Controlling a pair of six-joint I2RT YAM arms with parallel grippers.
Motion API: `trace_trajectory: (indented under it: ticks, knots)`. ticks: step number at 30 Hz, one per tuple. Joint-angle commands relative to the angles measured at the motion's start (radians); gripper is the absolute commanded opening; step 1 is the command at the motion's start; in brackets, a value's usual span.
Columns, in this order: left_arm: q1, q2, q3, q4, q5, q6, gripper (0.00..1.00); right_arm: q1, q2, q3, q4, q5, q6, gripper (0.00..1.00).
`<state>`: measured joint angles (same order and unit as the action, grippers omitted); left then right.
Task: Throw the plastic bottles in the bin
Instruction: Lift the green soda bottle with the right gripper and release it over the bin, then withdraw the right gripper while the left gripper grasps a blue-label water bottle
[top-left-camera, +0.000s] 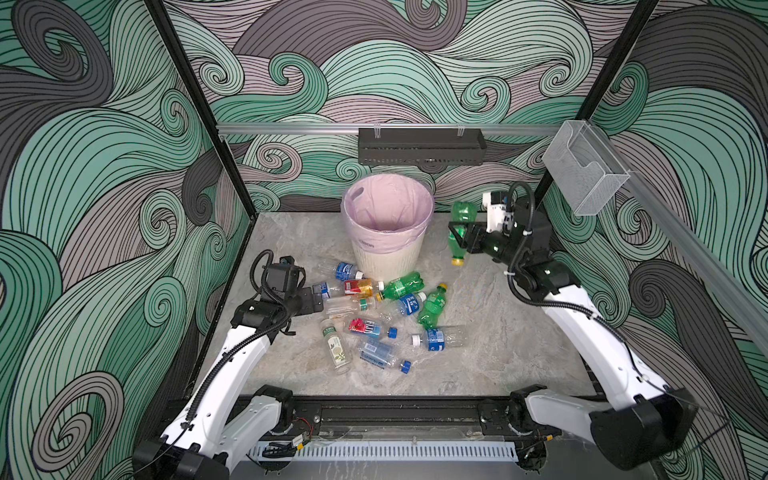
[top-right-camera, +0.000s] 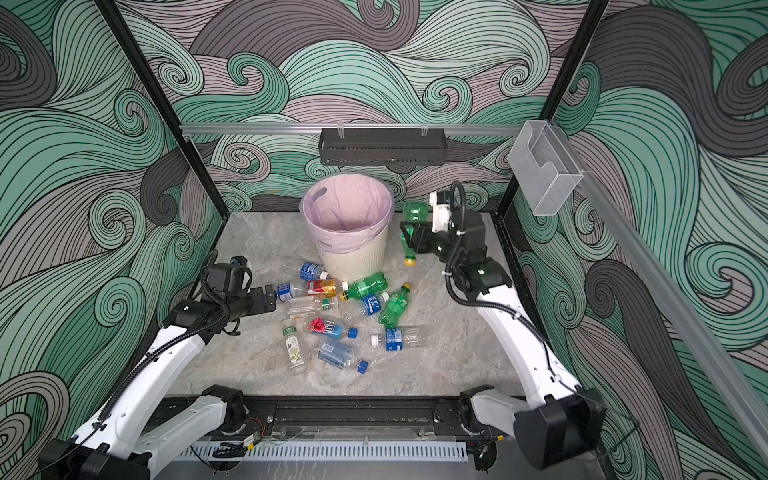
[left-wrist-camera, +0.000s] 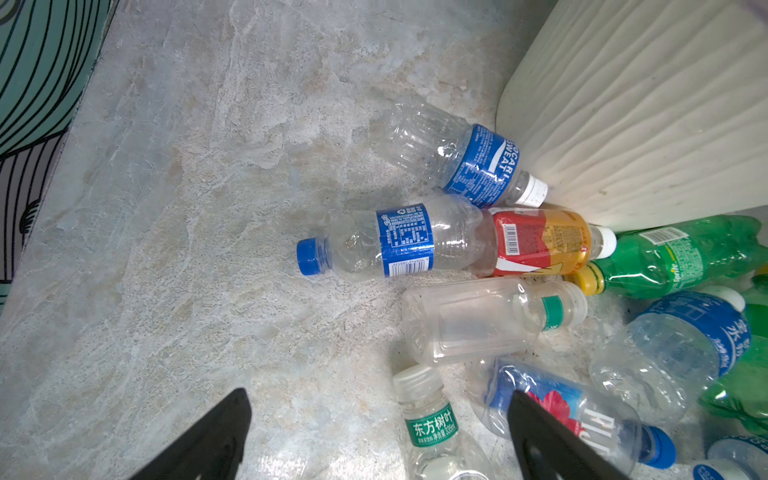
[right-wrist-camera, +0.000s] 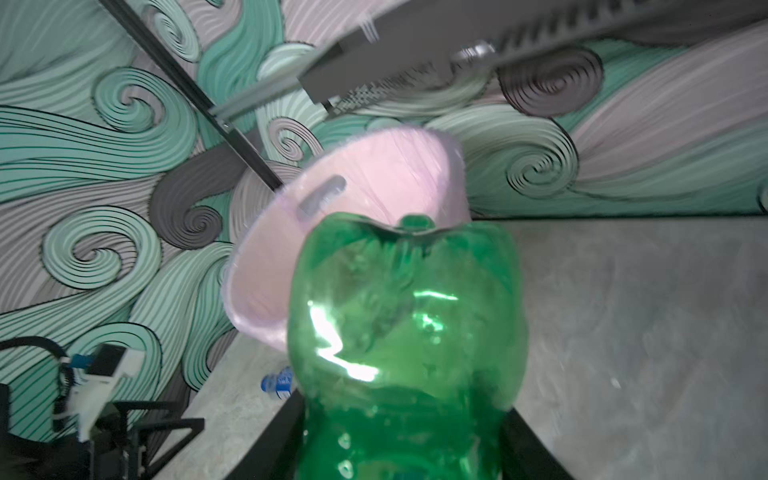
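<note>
Several plastic bottles (top-left-camera: 368, 328) lie in a heap on the stone floor in front of the bin (top-left-camera: 386, 259), a cream ribbed basket with a pink liner. My left gripper (top-left-camera: 312, 300) is open and low at the heap's left edge. In the left wrist view a green-labelled clear bottle (left-wrist-camera: 430, 428) lies between the fingers of the left gripper (left-wrist-camera: 379, 401), and a blue-capped bottle (left-wrist-camera: 399, 241) is further ahead. My right gripper (top-left-camera: 457, 236) is shut on a green bottle (top-left-camera: 464, 212), held cap down in the air just right of the bin's rim. That green bottle (right-wrist-camera: 407, 324) fills the right wrist view.
A black perforated shelf (top-left-camera: 419, 145) hangs on the back wall above the bin. A clear box (top-left-camera: 582, 170) is mounted on the right rail. Patterned walls close in on three sides, and a black rail (top-left-camera: 399, 411) runs along the front.
</note>
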<state>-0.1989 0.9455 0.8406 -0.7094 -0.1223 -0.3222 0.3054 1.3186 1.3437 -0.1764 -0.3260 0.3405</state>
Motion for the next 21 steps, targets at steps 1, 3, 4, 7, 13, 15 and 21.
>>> trace_trajectory:
  ticks: [1,3,4,7,13,15,21]
  knots:
    - [0.004,0.022,0.024,0.016,0.01,0.008,0.99,0.054,0.227,0.308,0.016,-0.085,-0.006,0.58]
    - [0.004,0.036,0.03,0.012,0.006,0.015,0.99,0.086,0.427,0.587,-0.062,-0.118,0.006,0.71]
    - [0.004,0.041,0.03,0.011,0.001,0.017,0.99,0.096,0.51,0.708,-0.11,-0.126,0.009,0.74]
    - [0.006,0.06,0.04,-0.002,-0.015,0.029,0.99,0.125,0.712,1.045,-0.323,-0.116,-0.013,0.76]
    - [0.007,0.08,0.053,-0.01,-0.027,0.056,0.99,0.143,0.571,0.87,-0.318,-0.05,-0.098,0.86]
    - [0.007,0.099,0.052,0.011,-0.026,0.065,0.99,0.144,0.443,0.692,-0.231,-0.027,-0.121,0.89]
    - [0.009,0.214,0.101,0.047,-0.041,0.089,0.99,0.137,0.14,0.335,-0.168,0.047,-0.15,0.93]
